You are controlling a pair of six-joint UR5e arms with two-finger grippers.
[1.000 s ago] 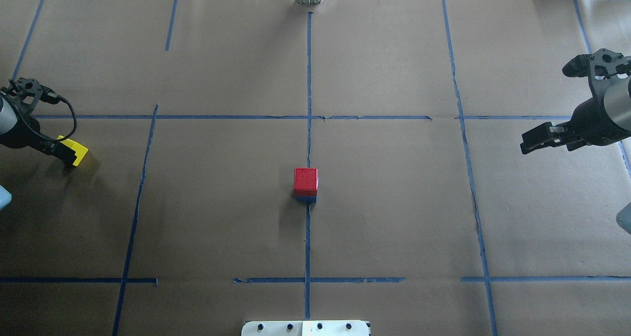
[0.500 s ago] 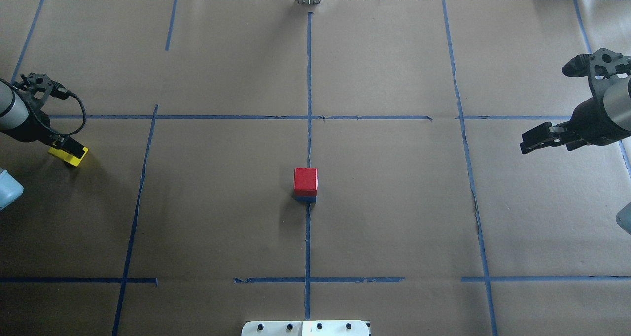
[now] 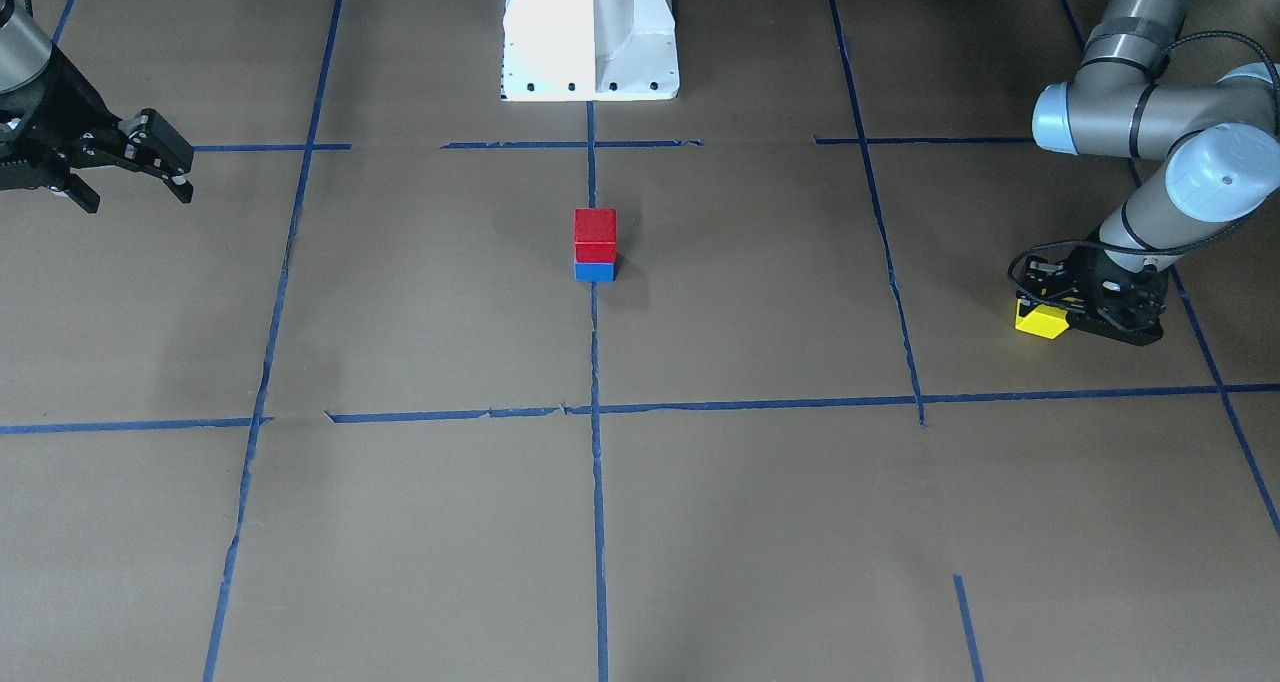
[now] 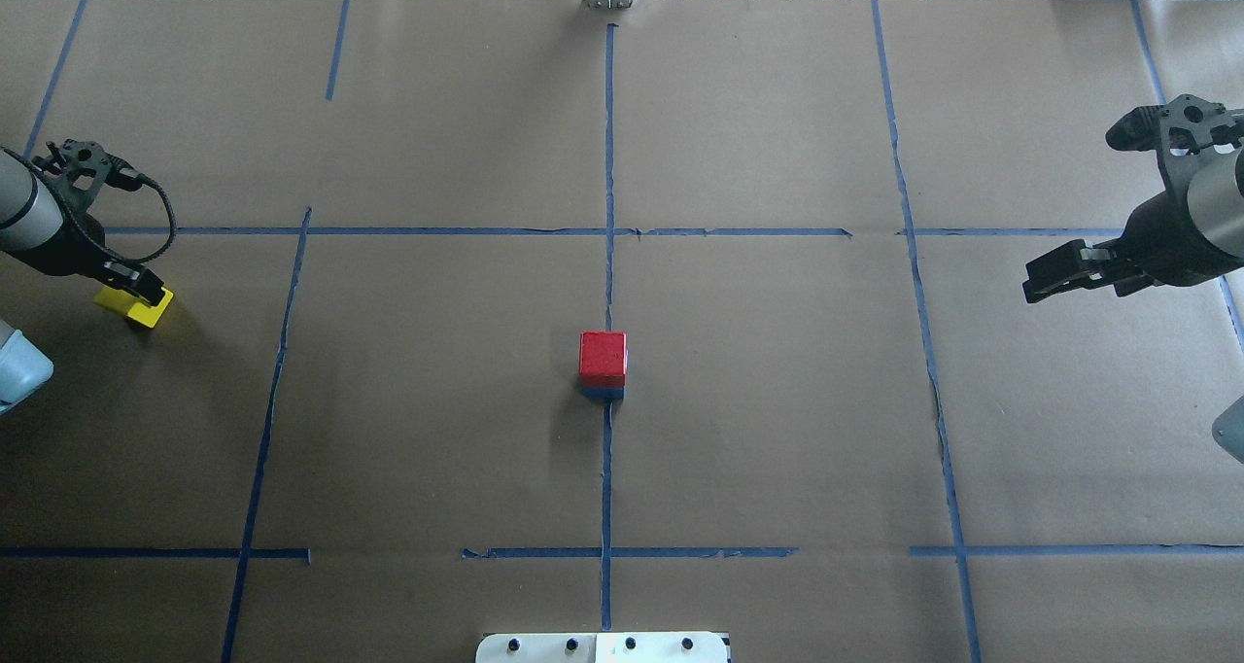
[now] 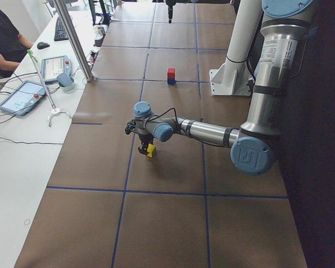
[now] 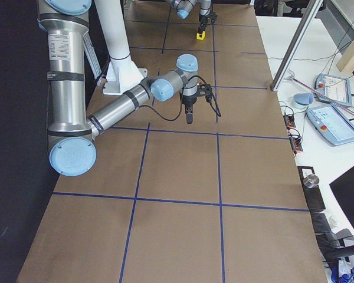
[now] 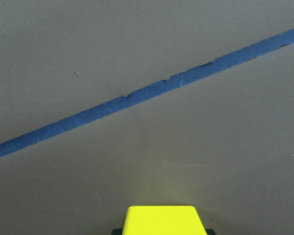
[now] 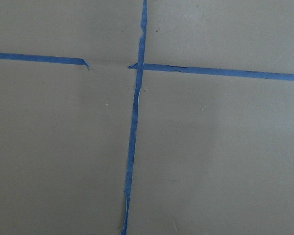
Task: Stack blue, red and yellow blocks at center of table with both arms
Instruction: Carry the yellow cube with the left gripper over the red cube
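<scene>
A red block (image 4: 603, 354) sits on a blue block (image 4: 603, 391) at the table's centre; the stack also shows in the front view, red (image 3: 595, 232) over blue (image 3: 595, 272). A yellow block (image 4: 131, 306) lies at the far left of the table. My left gripper (image 4: 134, 294) stands over it, pointing down, and is closing on it. In the left wrist view the yellow block (image 7: 161, 220) fills the bottom centre with dark fingertips just showing at both its sides. My right gripper (image 3: 140, 177) is open and empty, above the table's far right.
Blue tape lines (image 4: 609, 206) divide the brown paper table cover. The robot's white base (image 3: 590, 32) stands at the near edge. A side table with tablets (image 5: 22, 95) and a seated operator lies beyond the far edge.
My left arm has swung its wrist over the yellow block, and more of the block's left side now shows. The right arm and the stack have not moved.
</scene>
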